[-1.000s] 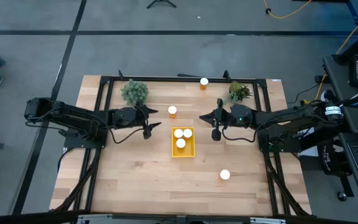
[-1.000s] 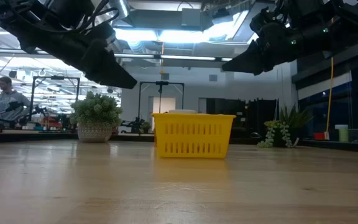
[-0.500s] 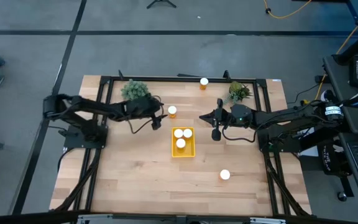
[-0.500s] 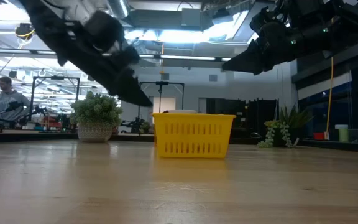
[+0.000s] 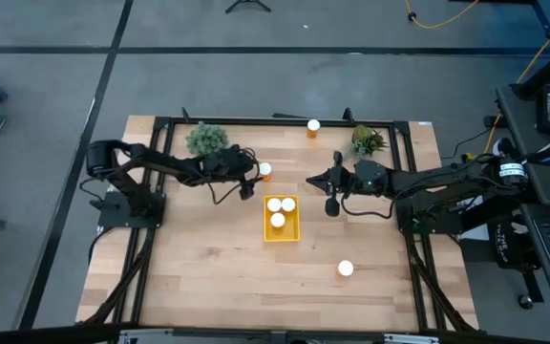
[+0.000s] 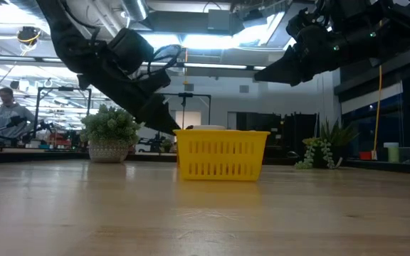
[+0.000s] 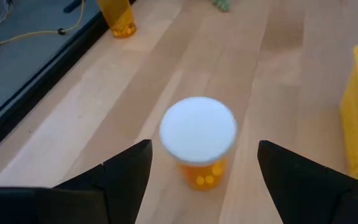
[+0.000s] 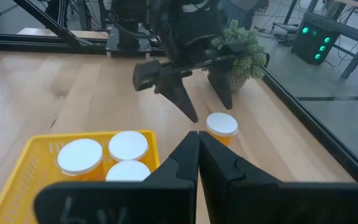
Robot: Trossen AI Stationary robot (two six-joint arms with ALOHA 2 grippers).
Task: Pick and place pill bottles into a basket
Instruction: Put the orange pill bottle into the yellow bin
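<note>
Left end effector [image 5: 253, 176] hangs over the counter [image 5: 208, 277] toward its far edge, fingers spread wide with a bottle [image 5: 264, 170] standing just ahead of and below their tips, not yet touched on either side. From the left wrist the white cap lines up with the gap between the two dark fingers [image 7: 126, 171], orange body upright on the wood. That bottle is just beyond the far end of the basket [image 5: 282, 235], which sits near the middle of the counter with three bottles [image 5: 278, 221] capped white inside it, packed at its far end. Right end effector [image 5: 329, 182] waits in the air beside the basket on the other side, its fingers pressed together and holding nothing. Another bottle [image 5: 313, 126] stands at the far edge, and one more [image 5: 346, 269] well off toward the near right corner. Two small plants stand at the far edge, one [image 5: 206, 139] left of centre behind the left arm, the other [image 5: 367, 140] on the right.
</note>
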